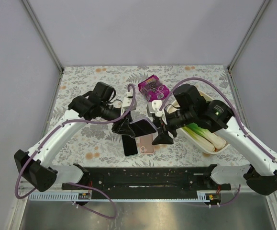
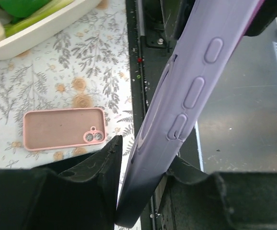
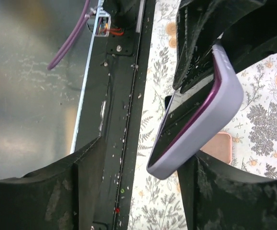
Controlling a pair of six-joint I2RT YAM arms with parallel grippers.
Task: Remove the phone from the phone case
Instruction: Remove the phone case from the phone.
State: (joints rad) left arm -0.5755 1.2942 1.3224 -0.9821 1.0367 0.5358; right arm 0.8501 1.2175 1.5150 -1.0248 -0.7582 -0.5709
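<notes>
One lilac case [image 2: 191, 96] gripped by left pincer [image 2: 145, 153], right pincer [image 3: 143, 153] open beside it, leeks [image 2: 38, 14] in tray [image 2: 47, 34]

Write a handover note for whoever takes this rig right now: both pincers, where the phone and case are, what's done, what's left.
Left pincer: shut on the lilac case, holding it off the table.
Right pincer: open, its fingers on either side of that case's end, not gripping.
On the table: black phone and pink case, side by side.
Done: the lilac case is raised between the arms.
Left: a dark face shows inside the lilac case, so a phone is probably in it, though I can't be sure. Get it out.
</notes>
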